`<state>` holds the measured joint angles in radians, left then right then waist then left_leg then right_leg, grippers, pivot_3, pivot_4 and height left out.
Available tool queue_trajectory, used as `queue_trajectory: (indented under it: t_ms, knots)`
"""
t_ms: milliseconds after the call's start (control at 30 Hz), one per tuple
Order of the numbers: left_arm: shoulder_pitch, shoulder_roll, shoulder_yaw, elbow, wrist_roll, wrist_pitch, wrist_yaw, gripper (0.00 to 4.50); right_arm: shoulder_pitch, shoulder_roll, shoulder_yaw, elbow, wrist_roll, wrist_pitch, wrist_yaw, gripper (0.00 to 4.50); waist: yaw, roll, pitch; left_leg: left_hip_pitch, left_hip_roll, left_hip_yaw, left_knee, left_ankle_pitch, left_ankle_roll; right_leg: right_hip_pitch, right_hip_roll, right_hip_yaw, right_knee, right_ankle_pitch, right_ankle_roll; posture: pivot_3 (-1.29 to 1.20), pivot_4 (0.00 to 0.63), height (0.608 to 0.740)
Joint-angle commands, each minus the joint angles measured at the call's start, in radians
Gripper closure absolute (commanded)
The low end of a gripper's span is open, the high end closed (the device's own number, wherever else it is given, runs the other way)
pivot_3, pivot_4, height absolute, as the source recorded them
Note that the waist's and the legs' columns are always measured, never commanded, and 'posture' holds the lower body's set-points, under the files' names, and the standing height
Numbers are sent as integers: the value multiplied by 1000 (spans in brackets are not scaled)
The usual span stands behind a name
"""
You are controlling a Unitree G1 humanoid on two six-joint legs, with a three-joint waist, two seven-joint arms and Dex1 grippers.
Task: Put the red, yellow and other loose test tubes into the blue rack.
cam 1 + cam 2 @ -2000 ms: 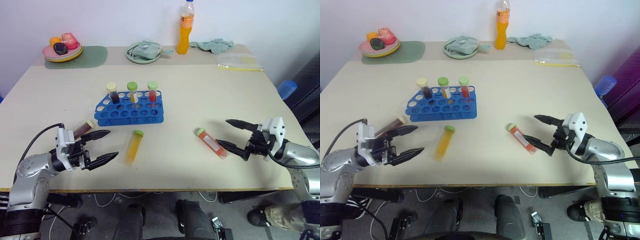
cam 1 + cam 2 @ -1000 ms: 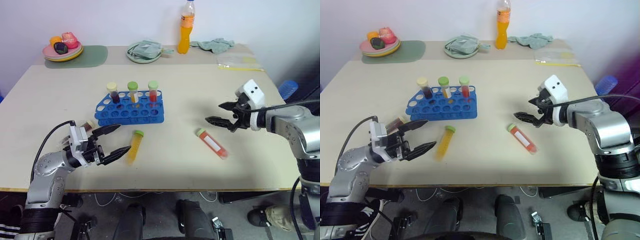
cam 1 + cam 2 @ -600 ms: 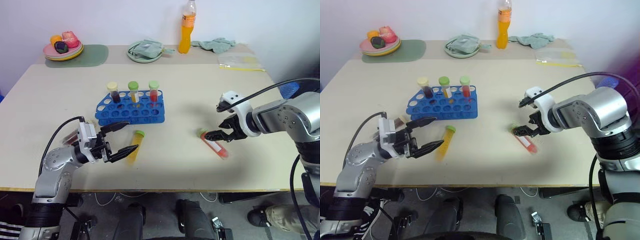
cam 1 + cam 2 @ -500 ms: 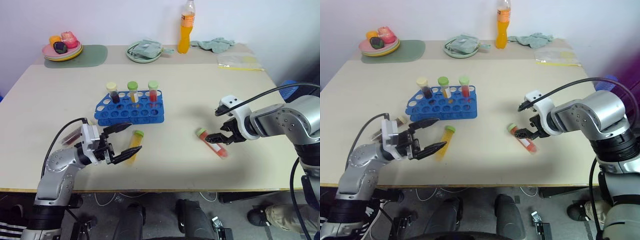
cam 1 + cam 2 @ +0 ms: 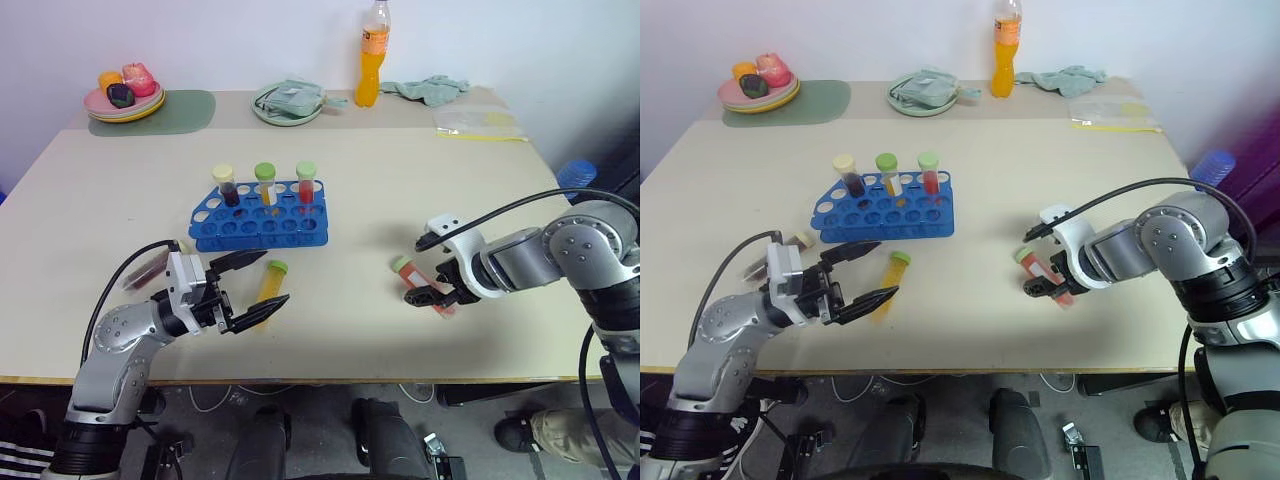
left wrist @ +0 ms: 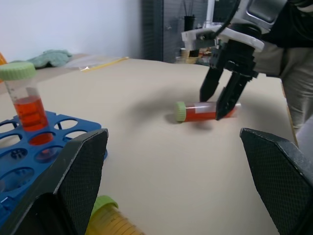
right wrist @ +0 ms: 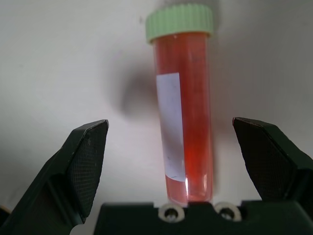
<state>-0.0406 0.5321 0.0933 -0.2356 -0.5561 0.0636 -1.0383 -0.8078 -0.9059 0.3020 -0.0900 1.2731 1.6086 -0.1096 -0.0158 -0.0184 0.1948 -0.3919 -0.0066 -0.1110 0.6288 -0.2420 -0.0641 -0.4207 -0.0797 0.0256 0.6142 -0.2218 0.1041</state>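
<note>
A beige rectangular table [image 5: 420,180] stood against a plain white wall [image 5: 250,40], evenly lit with soft shadows. Along the far edge of the table, well beyond the fingers, lay a dull green mat [image 5: 175,112] carrying a stack of pink and yellow plates [image 5: 125,105] with fruit, a pale green plate [image 5: 285,105] with a folded cloth on it, a tall orange drink bottle [image 5: 372,55], a crumpled green cloth [image 5: 425,90] and a clear plastic bag [image 5: 478,122]. Below the near edge was a grey floor [image 5: 320,420] with loose white cables [image 5: 215,400]. Off the table's right side stood a blue bottle [image 5: 573,176] beside dark furniture.
</note>
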Motion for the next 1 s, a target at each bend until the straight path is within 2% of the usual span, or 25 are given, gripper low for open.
queue_trajectory:
  t_ms: [33,100,200,367,400,500,567,667,733,800,867,933,1000]
  knots:
    - [5,6,6,-44,-2,5,14,49,-2,16,1,17,40,6,-70,0,0,0,0,0,0,0,0,0,0,0,0,0,0,0,0,0,150,740]
    - [13,6,1,-58,0,9,22,49,6,28,1,26,19,6,-95,0,0,0,0,0,0,0,0,0,0,0,0,0,0,0,0,0,150,740]
    - [20,9,2,-72,-2,17,29,0,3,41,13,28,0,6,-106,829,0,0,0,0,0,0,0,0,0,0,0,0,0,0,0,0,150,740]
    - [22,14,7,-84,-6,33,38,0,8,65,8,29,-34,6,-107,3408,-3,0,0,0,0,0,0,0,0,0,1,0,0,0,0,0,150,740]
    - [23,16,8,-87,-7,36,39,0,4,67,6,24,-36,6,-98,3697,-4,-1,0,0,0,0,0,0,0,0,1,0,0,0,0,0,150,740]
    - [25,21,12,-94,-11,42,42,0,-22,78,-17,8,-29,6,-54,3697,-5,-1,0,1,1,0,0,0,1,0,1,0,0,0,0,0,150,740]
    - [25,26,18,-93,-13,43,41,0,-29,100,-71,-43,-32,-24,51,3697,-7,0,0,1,1,0,-1,0,1,0,1,0,0,0,0,0,150,740]
    - [23,35,33,-89,-20,45,40,0,60,22,-72,-230,-210,-329,335,3697,1,2,1,0,1,0,-1,-1,1,-2,2,0,0,-1,1,0,150,740]
    - [21,42,43,-84,-25,47,36,0,150,25,-107,-266,-326,-540,447,3697,7,0,0,-1,1,-1,-1,-1,2,-1,2,-1,-1,-3,4,0,150,740]
    - [20,51,52,-80,-31,50,32,0,221,92,-173,-258,-381,-707,507,3697,3,0,0,-1,1,0,-1,-1,1,0,1,-1,-3,-3,5,0,150,740]
    - [19,60,59,-76,-32,51,28,0,259,192,-246,-240,-374,-774,490,3697,-3,0,0,-1,0,1,0,-1,1,1,1,0,-4,-3,5,0,150,740]
    - [10,69,68,-69,-39,58,25,0,272,266,-244,-228,-413,-829,507,3697,-7,0,0,0,1,1,0,-1,2,0,1,0,-2,-2,4,0,150,740]
    - [-1,76,73,-69,-49,71,24,0,294,316,-183,-228,-567,-996,549,3697,-4,0,0,1,1,0,-1,-1,2,0,2,0,0,-2,4,0,150,740]
